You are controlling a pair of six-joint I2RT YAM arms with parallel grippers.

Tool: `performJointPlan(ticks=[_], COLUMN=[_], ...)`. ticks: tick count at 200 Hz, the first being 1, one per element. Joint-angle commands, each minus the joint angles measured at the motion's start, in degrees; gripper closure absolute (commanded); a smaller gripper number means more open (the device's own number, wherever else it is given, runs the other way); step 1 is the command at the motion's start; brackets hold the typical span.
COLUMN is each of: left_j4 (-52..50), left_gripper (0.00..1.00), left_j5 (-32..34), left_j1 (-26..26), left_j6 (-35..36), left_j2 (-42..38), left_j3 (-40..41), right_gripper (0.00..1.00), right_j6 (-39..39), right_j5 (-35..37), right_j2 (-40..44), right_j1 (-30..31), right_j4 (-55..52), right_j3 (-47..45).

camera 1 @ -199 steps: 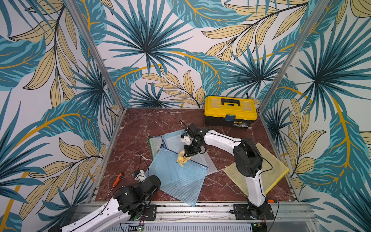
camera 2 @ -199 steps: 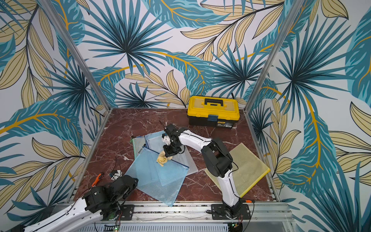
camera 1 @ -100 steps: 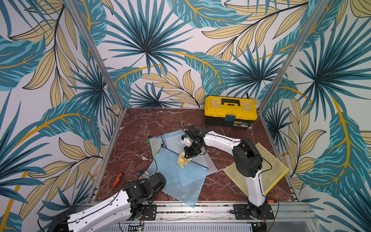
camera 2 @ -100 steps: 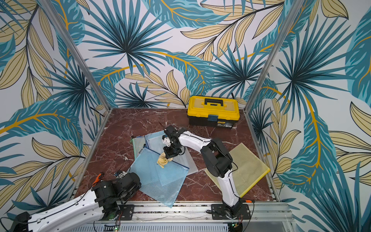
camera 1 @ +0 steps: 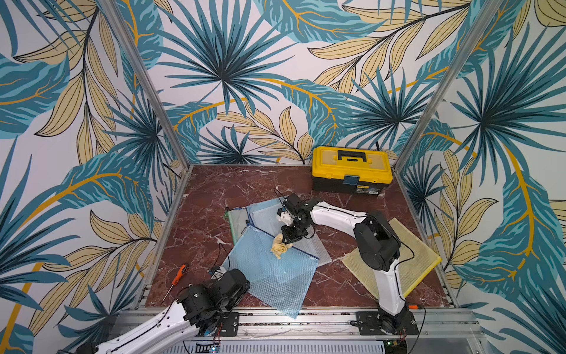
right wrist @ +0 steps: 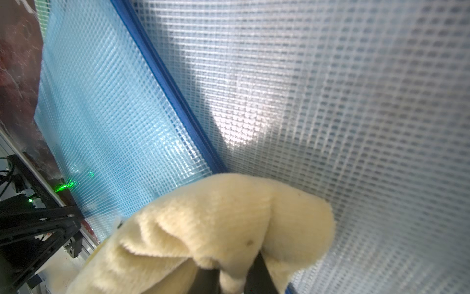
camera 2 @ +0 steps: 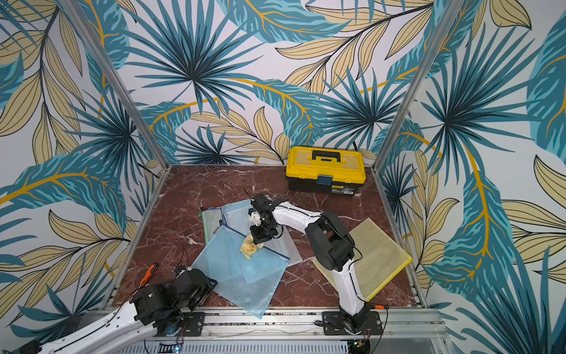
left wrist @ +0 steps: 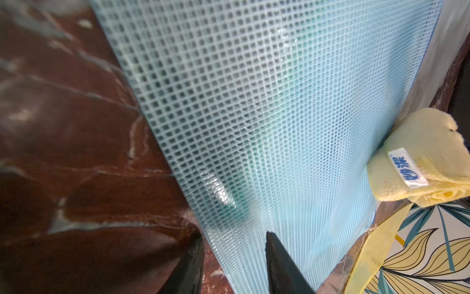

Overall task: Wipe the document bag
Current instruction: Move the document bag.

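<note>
In both top views: light-blue mesh zip document bag [camera 1: 269, 272] [camera 2: 239, 271] flat on red marble worktop [camera 1: 214, 196], forward and left of yellow plastic toolbox [camera 1: 351, 168]. Right end effector [camera 1: 289, 242] over the bag's toolbox-side edge, clamped on pale yellow fleecy cloth [camera 1: 280, 248] touching the mesh.

Left wrist view: left end effector [left wrist: 234, 235], fingers apart, at the bag's edge.

Right wrist view: fingers closed on the cloth [right wrist: 216, 216], beside the bag's blue zip strip [right wrist: 165, 84].

The bag [camera 1: 269, 269] is patterned with a fine pale-blue grid and edged in dark blue; the cloth [camera 1: 280, 247] is pale yellow. The table [camera 1: 214, 190] is marbled red-brown with white veins, and the toolbox [camera 1: 351, 167] is coloured yellow and black.
</note>
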State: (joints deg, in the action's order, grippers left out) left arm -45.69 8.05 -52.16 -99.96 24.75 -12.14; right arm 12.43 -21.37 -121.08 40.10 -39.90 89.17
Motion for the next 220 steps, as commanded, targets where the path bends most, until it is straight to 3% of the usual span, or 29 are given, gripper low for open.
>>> performJointPlan(ticks=[1,64,97,115,143,180,220], left_j4=[-1.5,-1.0,-1.2,-1.2,-1.1,-1.1,0.8], left_gripper=[0.6,0.7,0.81,0.86,1.0,1.0,1.0], left_j5=[-0.3,1.7,2.5,3.4,3.9,7.1,12.3], left_j1=[-0.1,-0.1,-0.1,-0.1,-0.1,-0.1,-0.1], left_j6=[-1.1,-3.3,-2.6,-2.4,-1.4,2.4,10.0], left_j2=[1.1,-7.8,-16.2,-16.5,-11.8,-2.9,15.7], left_j3=[2.4,7.1,9.1,8.6,6.7,-0.1,-11.4], right_gripper=[1.0,1.0,1.0,1.0,1.0,1.0,1.0], right_j6=[1.5,1.7,1.6,1.6,1.7,2.0,5.3], right_j5=[0.4,0.3,0.3,0.4,0.5,0.6,2.0], right_j2=[0.8,0.9,0.7,0.7,0.8,2.3,7.5], right_j1=[0.3,0.2,0.3,0.2,0.2,0.2,-1.0], right_j4=[0.4,0.3,-0.1,-0.3,-0.2,-0.3,0.5], right_j3=[-2.3,-2.0,-1.8,-1.9,-2.1,-2.6,-7.0])
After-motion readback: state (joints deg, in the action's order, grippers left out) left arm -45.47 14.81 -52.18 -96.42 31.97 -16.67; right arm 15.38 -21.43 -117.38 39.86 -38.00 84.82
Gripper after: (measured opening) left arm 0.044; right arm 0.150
